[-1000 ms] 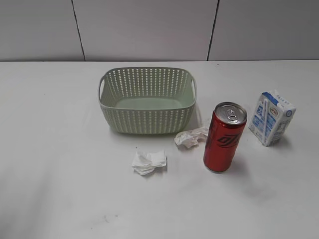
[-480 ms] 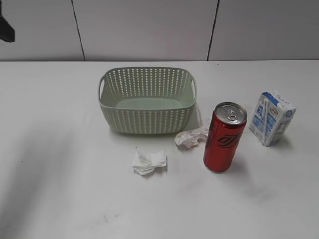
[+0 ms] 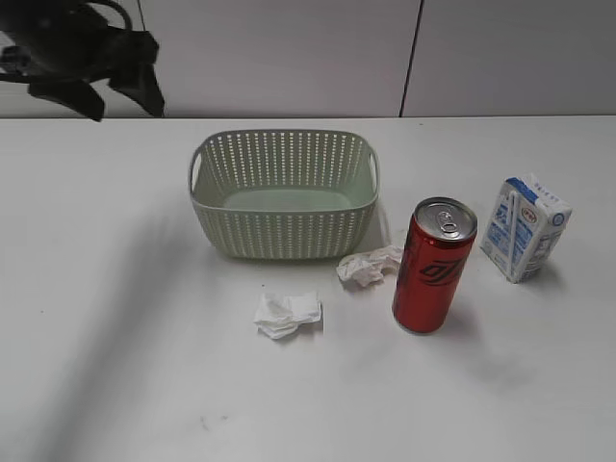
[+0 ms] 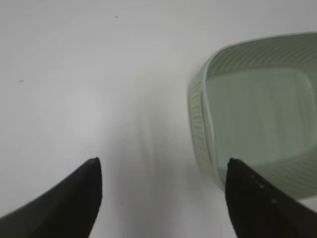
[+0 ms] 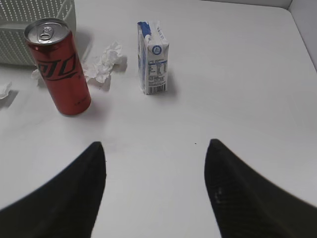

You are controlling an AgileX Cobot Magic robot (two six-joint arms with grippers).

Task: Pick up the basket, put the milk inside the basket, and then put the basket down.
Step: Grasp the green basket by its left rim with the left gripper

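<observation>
The pale sage-green basket (image 3: 284, 192) stands empty on the white table, upright, at the back centre; it also shows in the left wrist view (image 4: 257, 114). The white and blue milk carton (image 3: 524, 227) stands upright at the right, and shows in the right wrist view (image 5: 153, 57). My left gripper (image 3: 120, 91) is open and empty, high at the far left, to the left of the basket; in its wrist view (image 4: 161, 166) the basket's left wall lies by the right finger. My right gripper (image 5: 155, 148) is open and empty, short of the carton, and is out of the exterior view.
A tall red soda can (image 3: 433, 266) stands between the basket and the milk, also in the right wrist view (image 5: 58, 65). Two crumpled white tissues (image 3: 287, 314) (image 3: 369, 266) lie in front of the basket. A grey panelled wall (image 3: 289, 58) backs the table.
My left arm has come into the exterior view from the upper left and moved right toward the basket. The basket, can and milk have not moved.
</observation>
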